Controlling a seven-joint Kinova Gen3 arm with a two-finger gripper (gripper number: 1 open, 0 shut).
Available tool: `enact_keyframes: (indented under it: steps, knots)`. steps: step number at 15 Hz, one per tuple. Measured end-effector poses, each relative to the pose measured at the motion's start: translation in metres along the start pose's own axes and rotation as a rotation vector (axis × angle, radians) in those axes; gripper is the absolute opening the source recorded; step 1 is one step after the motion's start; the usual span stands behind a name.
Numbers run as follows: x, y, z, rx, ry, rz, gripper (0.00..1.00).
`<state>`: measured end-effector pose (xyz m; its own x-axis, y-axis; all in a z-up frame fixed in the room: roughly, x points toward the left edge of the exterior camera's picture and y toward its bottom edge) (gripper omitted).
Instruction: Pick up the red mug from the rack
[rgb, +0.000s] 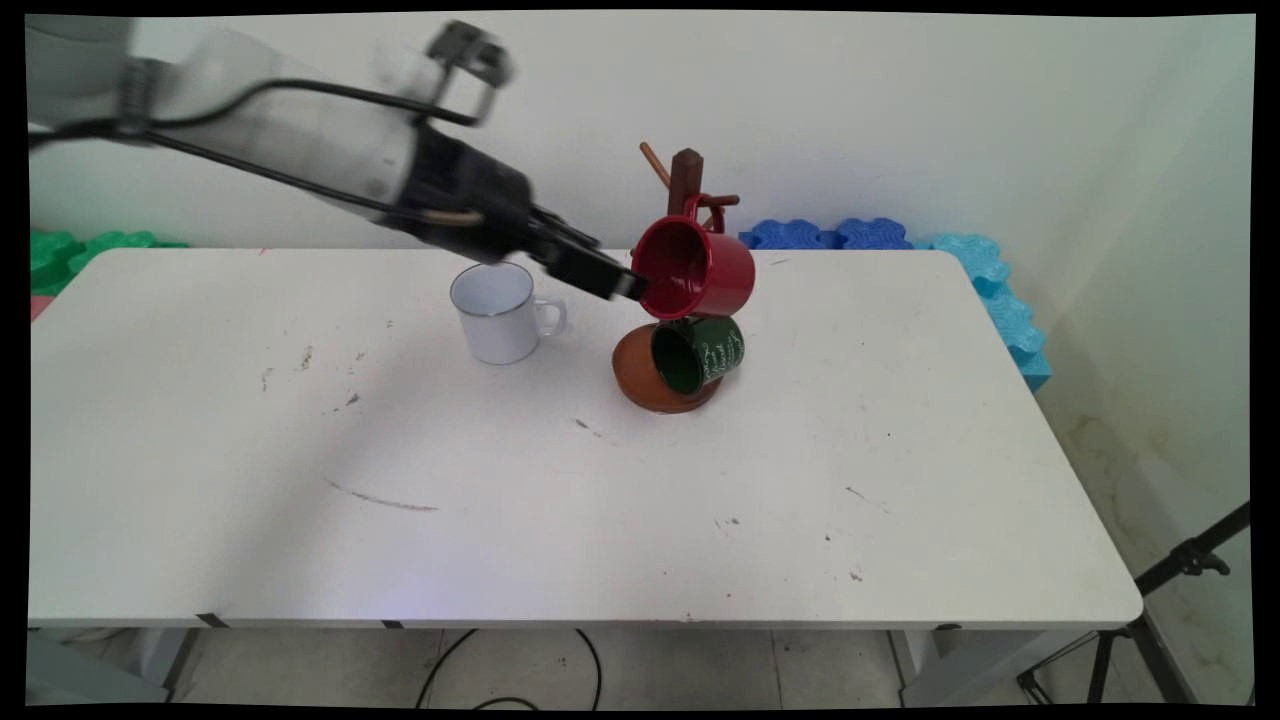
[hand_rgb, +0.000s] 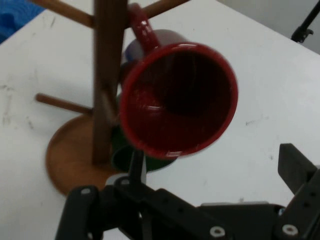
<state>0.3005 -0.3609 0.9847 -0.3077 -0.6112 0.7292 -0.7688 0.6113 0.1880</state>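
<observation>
- Your hand (rgb: 628, 287) sits at the rim of the red mug (rgb: 700, 268), fingers (hand_rgb: 296, 165) spread wide and pinching nothing; in the hand view one finger lies just under the lower lip, the other well off to the side
- The red mug hangs by its handle on an upper peg of the wooden mug tree (rgb: 686, 175), mouth turned toward the hand
- If you close on it, I'd judge the rim wall the best hold: one finger inside, one outside, square to the lip so it doesn't twist on the peg
- Move it along the peg's line, not sideways; a side pull could tip the tree on its round base (rgb: 640, 378)
- The green mug (rgb: 700, 352) hangs just below the red one, almost touching, so keep low moves gentle
- The white mug (rgb: 497, 312) stands on the counter (rgb: 600, 500) under the arm's wrist; mind it and the hanging cables
- The nearer half of the counter offers open room; the far edge runs close behind the tree
</observation>
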Motion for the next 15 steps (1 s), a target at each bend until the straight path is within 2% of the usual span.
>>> enact_keyframes:
  steps: [8,15]
  knots:
    - [0.017,0.051,0.059,0.056,0.004,-0.060,1.00]
    - [0.021,0.073,0.084,0.079,0.007,-0.072,1.00]
